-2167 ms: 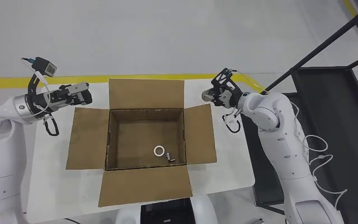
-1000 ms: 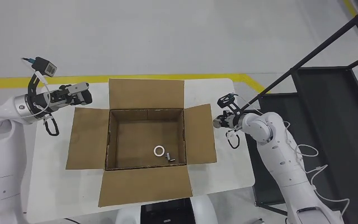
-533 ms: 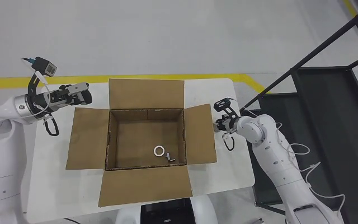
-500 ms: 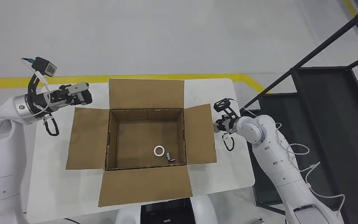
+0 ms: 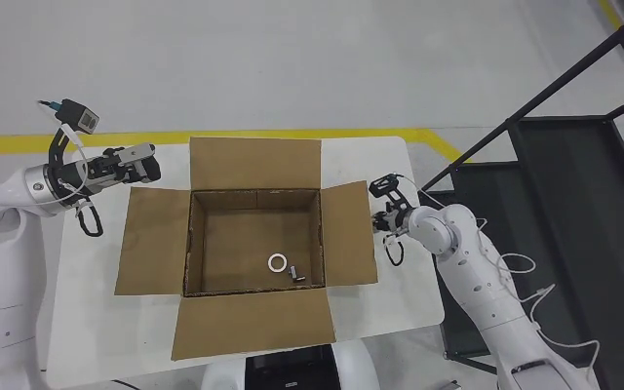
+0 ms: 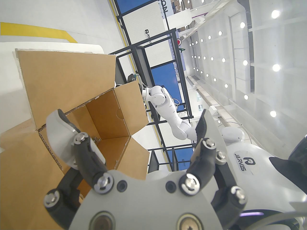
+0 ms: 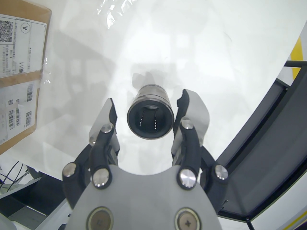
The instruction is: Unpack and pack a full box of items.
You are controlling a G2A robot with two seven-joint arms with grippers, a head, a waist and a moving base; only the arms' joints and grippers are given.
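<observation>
Right jaws slack astride the upright bearing point(image 7: 150, 118), gap at one side, apparently setting it on the surface point(image 7: 191, 37) beside the box point(image 5: 253, 164) flap for unpacking | left jaws spread, empty, parked clear by the opposite flap.

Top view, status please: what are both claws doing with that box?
Left gripper open, empty, beside the box. Right gripper open astride metal cylinder on table. Ring, small part lie in box. No obstruction.

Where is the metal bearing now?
Right wrist view: the bearing is between the fingers of the right gripper, over the white table beside the box flap.
</observation>
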